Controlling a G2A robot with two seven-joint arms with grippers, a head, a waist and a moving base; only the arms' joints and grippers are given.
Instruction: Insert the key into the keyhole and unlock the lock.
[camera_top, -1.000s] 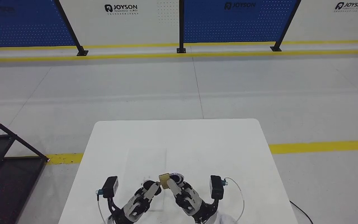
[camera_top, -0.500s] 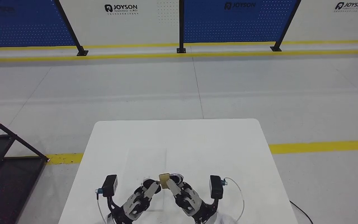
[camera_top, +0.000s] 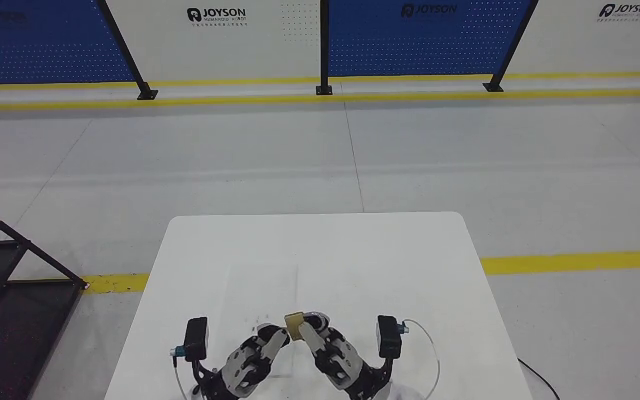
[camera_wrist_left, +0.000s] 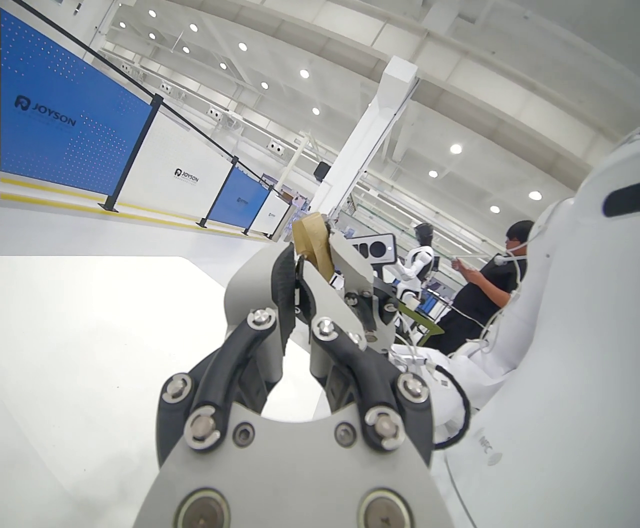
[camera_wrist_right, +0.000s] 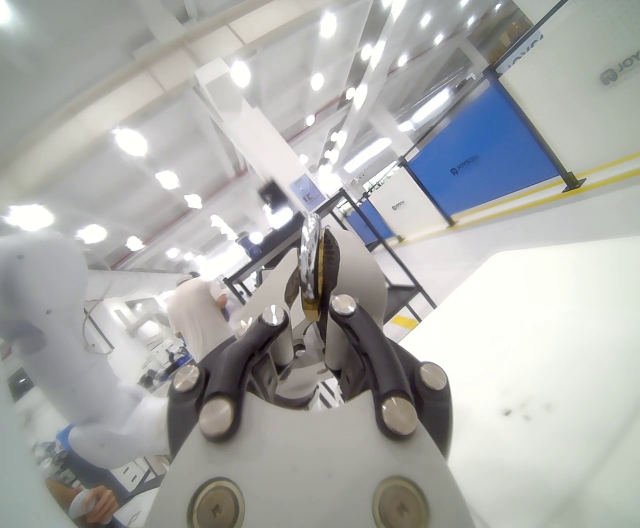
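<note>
A white table (camera_top: 400, 260) with rounded corners stands on the pale floor (camera_top: 350, 150). A faint, clear rectangular sheet (camera_top: 262, 283) lies flat on it, left of centre.

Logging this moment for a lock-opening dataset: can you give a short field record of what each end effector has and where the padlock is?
surface: white table
padlock: brass body, silver shackle, over the table's near edge, between the two end effectors
right end effector: shut on padlock, shackle between its fingers
left end effector: shut, tip meeting the padlock; what it pinches is hidden
unlocked: cannot tell
</note>
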